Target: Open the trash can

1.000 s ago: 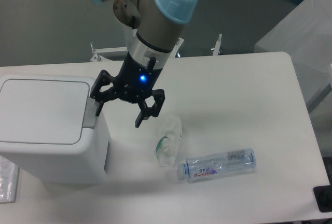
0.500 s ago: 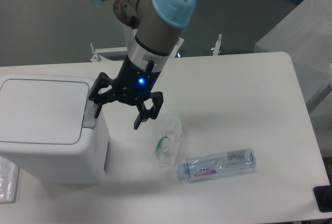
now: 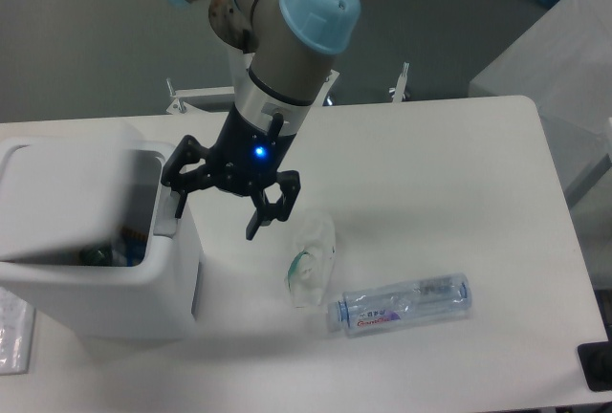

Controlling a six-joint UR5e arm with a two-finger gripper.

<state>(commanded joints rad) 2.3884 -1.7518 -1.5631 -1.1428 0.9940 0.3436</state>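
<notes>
The white boxy trash can [image 3: 105, 284] stands at the left of the table. Its flat lid [image 3: 67, 188] is tilted up, and a dark opening shows along its right side. The grey push tab [image 3: 167, 217] sits at the can's right top edge. My gripper [image 3: 218, 210] is open with black fingers spread. Its left finger [image 3: 178, 193] is down at the push tab, and its right finger [image 3: 263, 214] hangs over the table beside the can.
A crumpled clear plastic wrapper [image 3: 311, 258] and an uncrushed clear bottle with a label [image 3: 400, 304] lie on the white table [image 3: 440, 174] right of the can. A clear plastic item [image 3: 14, 336] lies at the left edge. A dark object [image 3: 595, 365] sits at the bottom right corner.
The lid of the trash can has sprung up from flat to tilted, showing the dark inside. My gripper has shifted slightly left and down towards the push tab.
</notes>
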